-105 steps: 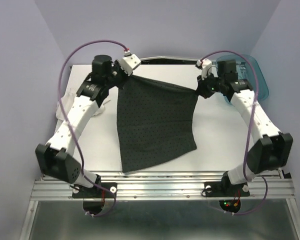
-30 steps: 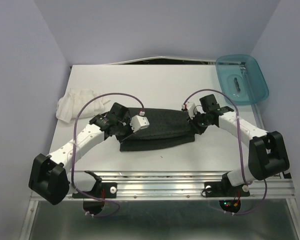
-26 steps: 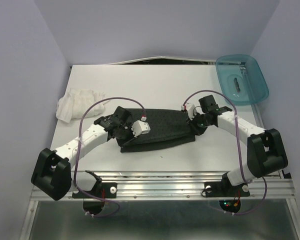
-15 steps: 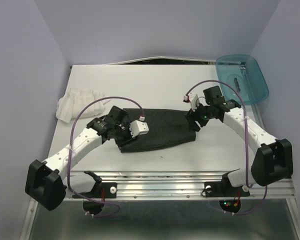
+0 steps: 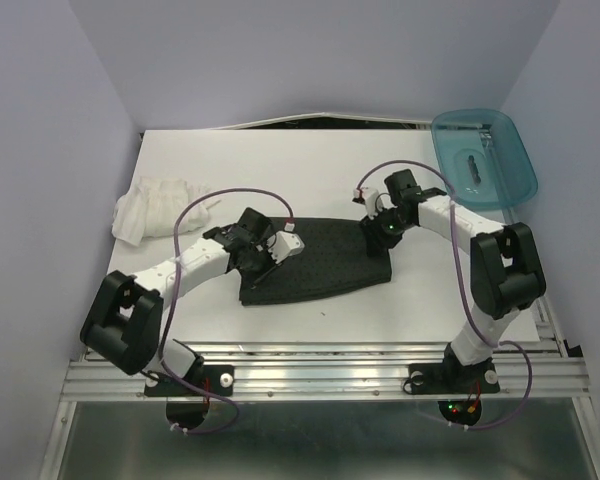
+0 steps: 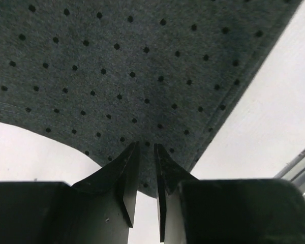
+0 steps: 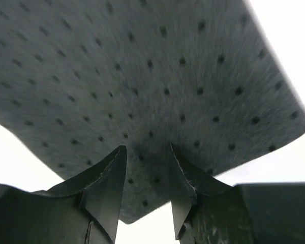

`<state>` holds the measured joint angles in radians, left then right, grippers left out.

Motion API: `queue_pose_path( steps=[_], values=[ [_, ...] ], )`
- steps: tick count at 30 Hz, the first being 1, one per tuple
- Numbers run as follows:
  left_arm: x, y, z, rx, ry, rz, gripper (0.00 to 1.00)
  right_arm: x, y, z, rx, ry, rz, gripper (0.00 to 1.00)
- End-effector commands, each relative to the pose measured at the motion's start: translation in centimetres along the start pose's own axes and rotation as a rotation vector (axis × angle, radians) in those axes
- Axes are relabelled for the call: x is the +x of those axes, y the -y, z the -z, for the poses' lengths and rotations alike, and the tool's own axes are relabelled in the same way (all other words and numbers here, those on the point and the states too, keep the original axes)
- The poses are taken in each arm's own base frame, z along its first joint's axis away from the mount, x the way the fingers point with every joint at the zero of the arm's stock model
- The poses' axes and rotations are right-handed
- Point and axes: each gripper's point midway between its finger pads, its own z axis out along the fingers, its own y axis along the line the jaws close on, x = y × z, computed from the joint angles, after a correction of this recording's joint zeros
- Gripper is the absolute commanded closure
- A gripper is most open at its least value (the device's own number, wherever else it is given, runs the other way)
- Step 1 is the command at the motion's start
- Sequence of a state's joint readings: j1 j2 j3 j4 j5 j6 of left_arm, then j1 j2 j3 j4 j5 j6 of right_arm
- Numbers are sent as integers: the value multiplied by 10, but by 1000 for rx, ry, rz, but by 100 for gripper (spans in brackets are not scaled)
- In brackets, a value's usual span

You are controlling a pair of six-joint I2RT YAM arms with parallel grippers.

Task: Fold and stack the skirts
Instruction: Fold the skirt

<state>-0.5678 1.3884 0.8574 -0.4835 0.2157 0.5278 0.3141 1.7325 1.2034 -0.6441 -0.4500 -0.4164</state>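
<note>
The charcoal-black dotted skirt point(image 5: 320, 262) lies folded into a flat band in the middle of the table. My left gripper point(image 5: 260, 268) hovers low over its left end. In the left wrist view its jaws point(image 6: 146, 146) stand a narrow gap apart above the skirt's hem point(image 6: 142, 66), with nothing between them. My right gripper point(image 5: 378, 240) sits over the skirt's right end. Its jaws point(image 7: 147, 148) are open wider, over a corner of the cloth point(image 7: 142, 66). The white ruffled skirt point(image 5: 155, 205) lies bunched at the table's left edge.
A teal plastic bin point(image 5: 485, 160) stands at the back right corner, partly off the white table point(image 5: 280, 170). Purple cables loop over both arms. Lilac walls close in the left, back and right sides.
Both grippers have let go of the black skirt, which stays folded on the table. The right gripper has shifted toward the front and slightly left, and the left one toward the front.
</note>
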Motion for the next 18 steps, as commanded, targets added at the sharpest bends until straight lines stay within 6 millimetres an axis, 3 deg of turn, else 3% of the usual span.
queue_pose_path(
  steps=[1,5,6,8,11,12,14,15,17,18],
  values=[
    [10,-11,-18,-54,-70,51,73,26,13,-7,75,-83,32,57],
    [16,-25,-42,-80,-138,56,75,65,-3,0,36,-191,12,55],
    [6,-34,-44,-95,-123,55,76,73,-12,1,5,-206,-2,54],
    [-4,-47,-52,-115,-121,69,78,80,-29,11,-47,-217,-39,49],
    [-23,-73,-76,-122,-130,93,79,77,-72,12,-192,-199,-103,46],
    [-50,-95,-73,-167,-76,92,79,72,-98,8,-263,-192,-111,44],
    [-74,-117,-74,-203,-37,101,77,63,-126,4,-332,-189,-93,41],
    [-98,-138,-69,-234,5,112,75,57,-157,5,-414,-192,-75,39],
    [-122,-156,-57,-254,65,127,69,32,-188,19,-542,-130,-38,32],
    [-146,-171,-38,-284,131,126,67,22,-192,26,-563,-109,-34,31]
  ],
)
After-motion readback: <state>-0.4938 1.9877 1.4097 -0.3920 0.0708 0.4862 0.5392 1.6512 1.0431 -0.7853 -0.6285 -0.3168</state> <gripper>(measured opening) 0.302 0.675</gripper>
